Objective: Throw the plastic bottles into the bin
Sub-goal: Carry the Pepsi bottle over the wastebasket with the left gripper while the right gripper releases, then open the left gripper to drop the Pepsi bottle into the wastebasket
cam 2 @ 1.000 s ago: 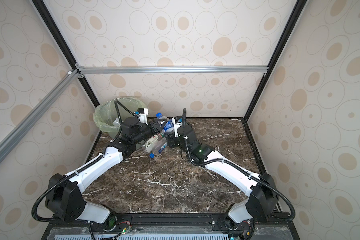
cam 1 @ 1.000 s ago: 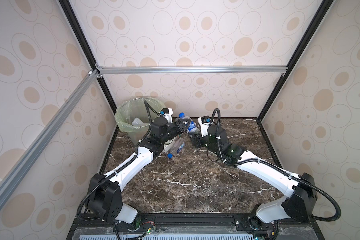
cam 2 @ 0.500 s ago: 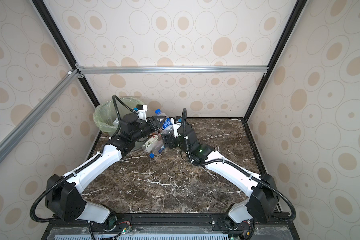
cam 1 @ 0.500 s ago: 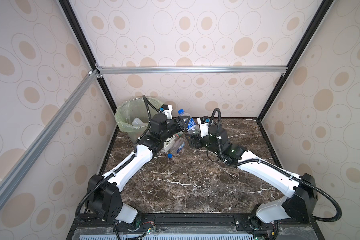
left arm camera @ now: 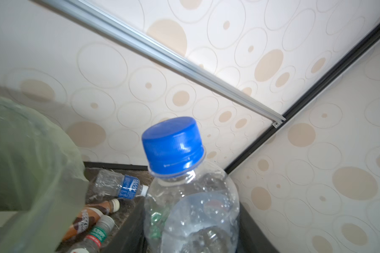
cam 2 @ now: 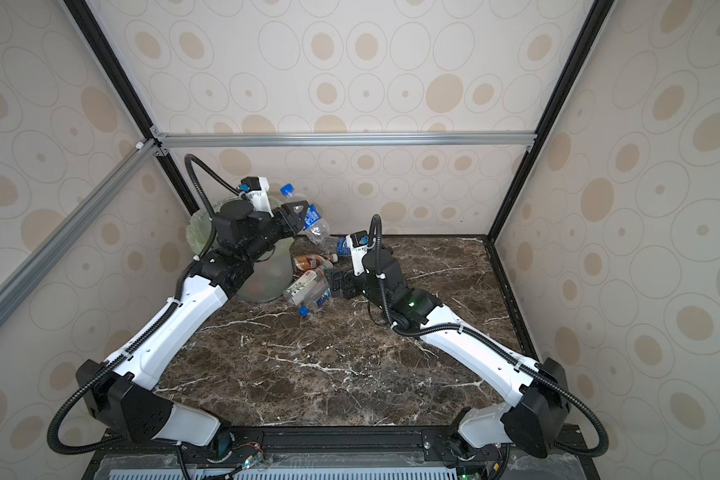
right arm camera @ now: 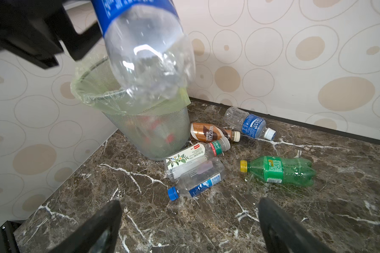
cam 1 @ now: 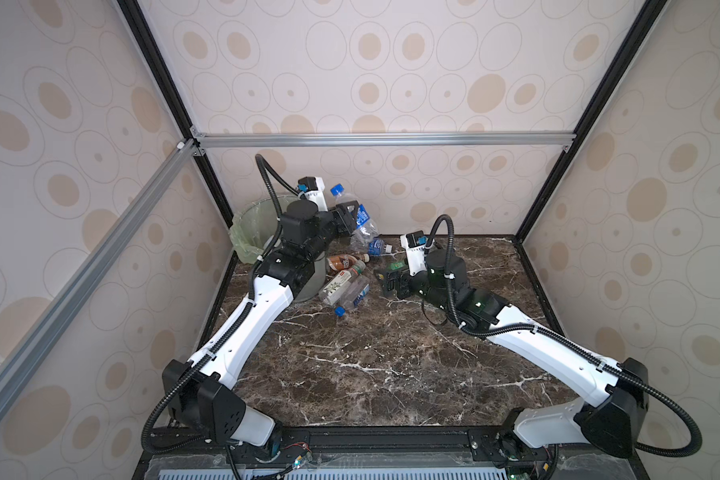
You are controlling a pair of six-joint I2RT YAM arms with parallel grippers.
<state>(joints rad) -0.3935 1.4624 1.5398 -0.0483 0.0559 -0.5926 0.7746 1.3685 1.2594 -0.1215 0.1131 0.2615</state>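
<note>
clear plastic with a blue label, the held bottle [cam 1: 361, 222] is clamped in the left gripper [cam 1: 349, 217], raised near the bin [cam 1: 242, 240] but not yet over its mouth. a second ago it was shared with the right gripper [right arm camera: 189, 210], whose jaws have since been spread wide but hardly moved from their place. the handover is judged done, with only the drop left. five other bottles [right arm camera: 198, 177] lie on the table [cam 1: 371, 365] by the bin's foot; the back wall is close, and open room is seen above the rim.

The brown-labelled plastic bottle [right arm camera: 211, 133] is showing NESCAFE along its side. The clear plastic bottle with a blue label [right arm camera: 249, 125] beside it is carrying POCARI SWEAT. The green plastic bottle [right arm camera: 281, 170] is showing print too small to read.
</note>
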